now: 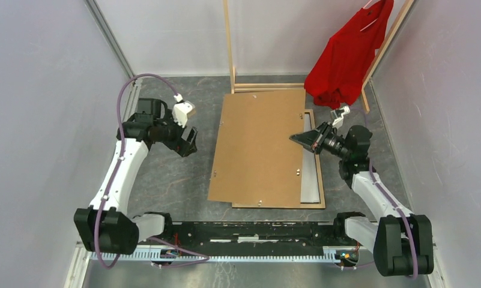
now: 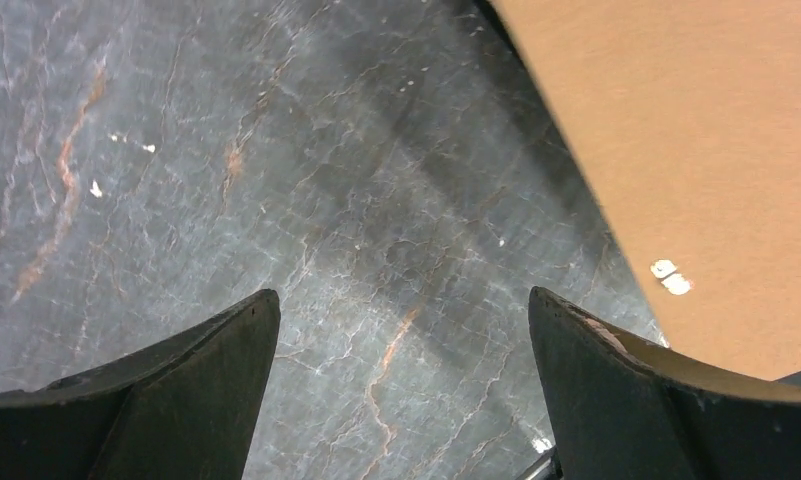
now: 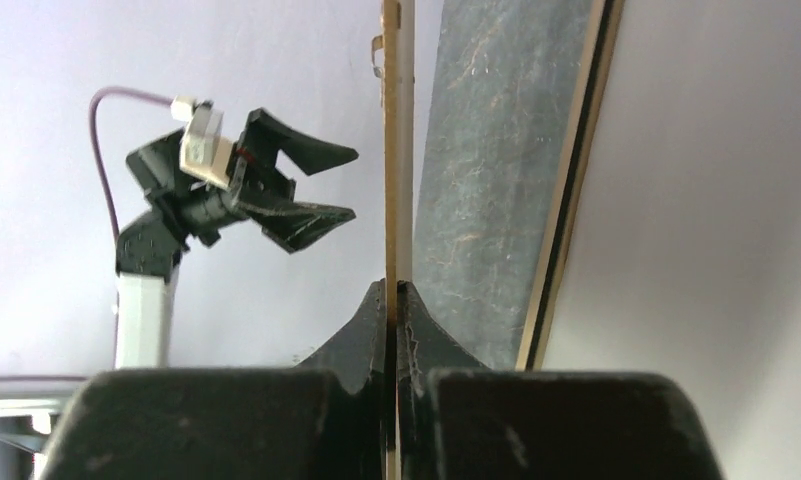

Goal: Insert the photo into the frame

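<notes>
Frame, back up, is laid on the counter under the board; a pale strip within may be the photo. Right hand is clamped on the board's edge; left hand is spread, empty. Should that thin pinch slip, the board is dropped, jolting the frame. Counted: one frame, one board, two hands.

The backing board is held above the frame (rails showing at three and six o'clock), clothes rack at twelve.
</notes>
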`<action>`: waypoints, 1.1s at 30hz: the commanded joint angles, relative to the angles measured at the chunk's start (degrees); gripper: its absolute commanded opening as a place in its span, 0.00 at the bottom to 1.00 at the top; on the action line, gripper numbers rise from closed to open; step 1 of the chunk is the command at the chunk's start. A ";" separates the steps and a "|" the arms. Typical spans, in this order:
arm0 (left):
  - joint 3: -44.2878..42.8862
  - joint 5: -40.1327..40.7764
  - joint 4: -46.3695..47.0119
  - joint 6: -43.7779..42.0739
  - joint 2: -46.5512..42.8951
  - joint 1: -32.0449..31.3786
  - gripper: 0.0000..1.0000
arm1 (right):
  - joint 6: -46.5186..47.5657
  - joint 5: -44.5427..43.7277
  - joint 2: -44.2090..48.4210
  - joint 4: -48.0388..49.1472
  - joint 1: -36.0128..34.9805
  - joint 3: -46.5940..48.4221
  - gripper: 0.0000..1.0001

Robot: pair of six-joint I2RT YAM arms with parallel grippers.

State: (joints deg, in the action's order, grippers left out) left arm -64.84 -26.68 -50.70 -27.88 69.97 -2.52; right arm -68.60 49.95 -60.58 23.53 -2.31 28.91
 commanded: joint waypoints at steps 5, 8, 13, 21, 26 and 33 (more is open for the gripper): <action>-9.91 4.51 -7.34 -3.67 -4.33 -7.44 1.00 | -12.65 -17.29 -1.32 17.56 -6.06 -1.81 0.00; -9.36 7.00 -8.15 -1.97 -6.74 -15.48 1.00 | -13.40 -24.21 -3.49 16.90 -10.80 -0.89 0.00; -7.60 10.58 -10.78 -0.33 -7.48 -26.25 1.00 | -16.20 -33.06 -4.92 17.95 -15.69 -1.41 0.00; -11.68 13.45 -13.94 1.38 -4.13 -39.19 1.00 | -15.07 -43.71 -5.38 14.00 -21.32 2.41 0.00; -10.28 15.65 -12.86 0.01 -1.91 -46.21 1.00 | -16.66 -45.05 -7.87 14.97 -23.53 3.02 0.00; -5.37 23.63 -7.86 -4.66 -2.03 -51.16 1.00 | -18.11 -43.68 -9.60 17.41 -24.74 2.40 0.00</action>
State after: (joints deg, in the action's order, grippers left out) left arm -72.36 -8.64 -62.24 -29.04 68.31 -51.83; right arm -83.40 6.79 -70.59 32.45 -26.30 28.93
